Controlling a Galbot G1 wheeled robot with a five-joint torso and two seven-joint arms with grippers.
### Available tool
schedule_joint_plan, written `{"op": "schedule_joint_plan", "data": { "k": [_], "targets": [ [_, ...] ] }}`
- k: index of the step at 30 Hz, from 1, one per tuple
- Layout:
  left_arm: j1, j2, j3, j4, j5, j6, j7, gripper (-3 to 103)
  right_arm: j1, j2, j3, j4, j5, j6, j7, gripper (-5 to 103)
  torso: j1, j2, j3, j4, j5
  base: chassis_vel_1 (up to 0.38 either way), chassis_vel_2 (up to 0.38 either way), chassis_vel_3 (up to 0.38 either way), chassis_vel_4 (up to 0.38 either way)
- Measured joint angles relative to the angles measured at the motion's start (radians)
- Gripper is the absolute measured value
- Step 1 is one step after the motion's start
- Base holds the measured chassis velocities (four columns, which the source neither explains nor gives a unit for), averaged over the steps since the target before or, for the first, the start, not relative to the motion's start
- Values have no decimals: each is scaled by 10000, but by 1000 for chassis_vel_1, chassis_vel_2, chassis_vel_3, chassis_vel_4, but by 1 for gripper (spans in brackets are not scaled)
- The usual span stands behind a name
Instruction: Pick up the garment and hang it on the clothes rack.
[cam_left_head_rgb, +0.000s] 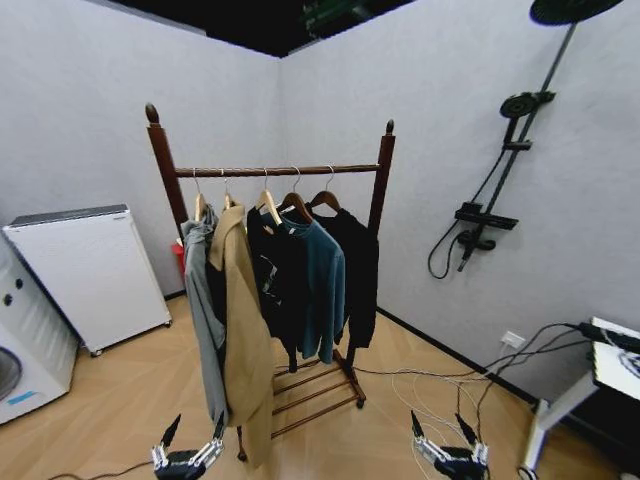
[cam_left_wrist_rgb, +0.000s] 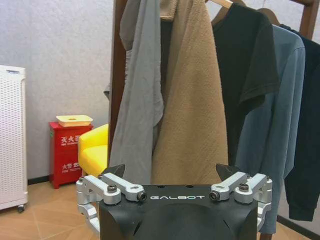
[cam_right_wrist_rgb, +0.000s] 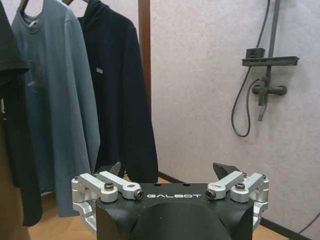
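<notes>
At the clothes rack (cam_left_head_rgb: 275, 171), your garment (cam_left_head_rgb: 355, 265) hangs rightmost; left gripper (cam_left_head_rgb: 190, 438) and right gripper (cam_left_head_rgb: 447, 436) wait below, both released.

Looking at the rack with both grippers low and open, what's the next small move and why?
Probably keep the right gripper low and turn right, away from the black garment at the right end of the clothes rack. It already hangs there, nearest that arm, and both sets of jaws are open, holding nothing; the left gripper sits low.

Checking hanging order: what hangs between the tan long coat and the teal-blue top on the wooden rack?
A black short-sleeved top, seen in head and left wrist views.
</notes>
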Motion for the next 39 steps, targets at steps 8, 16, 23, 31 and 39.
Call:
{"op": "schedule_joint_plan", "data": {
  "k": [8,16,23,31,39],
  "targets": [
    [0,0,0,0,0,0,0,100,7,-4,6,-1,7,-11,0,100,0,0,1,0,3,-78,-73,-79,-78],
    [0,0,-1,0,0,0,0,100,12,-6,8,0,13,-17,0,100,0,0,0,1,1,-115,-105,-109,-113],
    [0,0,0,0,0,0,0,100,14,-6,11,-1,17,-22,0,100,0,0,1,-1,2,-128,-136,-127,-129],
    [0,0,0,0,0,0,0,100,15,-6,10,-1,17,-23,-1,100,0,0,0,-1,1,-126,-123,-132,-129],
    [0,0,0,0,0,0,0,100,15,-7,11,-1,18,-24,-1,100,0,0,0,-1,4,-121,-127,-125,-122]
  ]
}}
